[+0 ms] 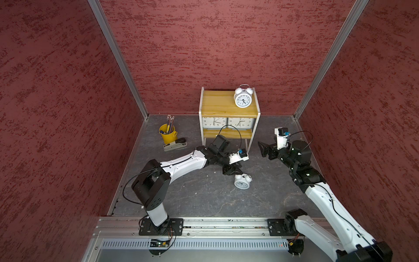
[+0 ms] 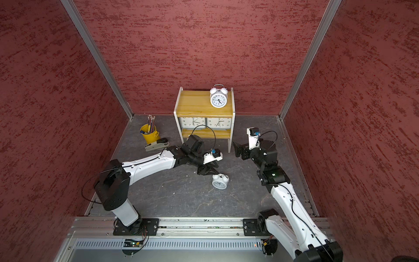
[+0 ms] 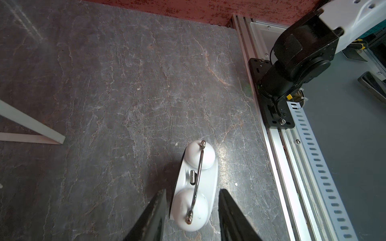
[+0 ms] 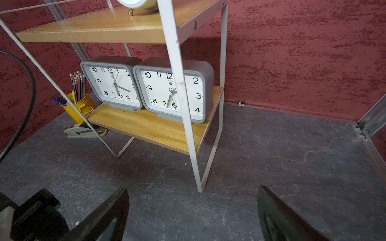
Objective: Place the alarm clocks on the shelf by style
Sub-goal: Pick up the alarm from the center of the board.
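In both top views, my left gripper (image 1: 237, 172) bends down at centre frame over the small white round twin-bell clock (image 1: 241, 182) on the grey stone-look tabletop (image 1: 199, 197). A matching white clock (image 1: 243, 99) tops the yellow wooden two-tier shelf (image 1: 217, 104), upper middle, above two grey rectangular clocks (image 1: 214, 123). Left wrist view: my black fingers (image 3: 155, 215) straddle one bell, half-spread, not yet pinching; I'd centre on the body, then squeeze evenly. Right wrist view: my right gripper (image 4: 192, 194) gapes wide, empty.

twin-bell clock (image 4: 133, 3): cut by frame edge; grey clock (image 4: 158, 89) face: partly behind shelf leg (image 4: 176, 62)
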Controlling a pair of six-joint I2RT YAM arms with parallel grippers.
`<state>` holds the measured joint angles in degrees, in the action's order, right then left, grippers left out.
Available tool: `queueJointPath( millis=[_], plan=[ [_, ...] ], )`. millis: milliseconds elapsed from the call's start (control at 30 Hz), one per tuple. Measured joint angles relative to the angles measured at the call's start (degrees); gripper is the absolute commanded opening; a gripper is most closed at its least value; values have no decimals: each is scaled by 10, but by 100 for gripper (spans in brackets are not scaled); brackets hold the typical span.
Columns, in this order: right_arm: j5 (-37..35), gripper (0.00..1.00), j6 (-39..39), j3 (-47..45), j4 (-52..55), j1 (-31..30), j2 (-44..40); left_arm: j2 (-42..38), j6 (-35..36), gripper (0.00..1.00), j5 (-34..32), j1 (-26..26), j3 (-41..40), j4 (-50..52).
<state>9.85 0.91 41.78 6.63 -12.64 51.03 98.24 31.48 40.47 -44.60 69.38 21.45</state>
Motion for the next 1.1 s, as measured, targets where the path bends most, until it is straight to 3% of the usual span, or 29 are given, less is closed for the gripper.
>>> queueJointPath(
  millis=[533, 733, 900, 1100],
  plan=[
    [0, 97, 0, 0, 0, 0, 11, 46, 27, 43, 0, -10, 25, 35],
    [0, 97, 0, 0, 0, 0, 16, 60, 30, 25, -6, -13, 25, 34],
    [0, 97, 0, 0, 0, 0, 15, 63, 30, 2, -11, -17, 28, 28],
    [13, 97, -7, 0, 0, 0, 11, 54, 22, 0, -31, -14, 31, 38]
  ],
)
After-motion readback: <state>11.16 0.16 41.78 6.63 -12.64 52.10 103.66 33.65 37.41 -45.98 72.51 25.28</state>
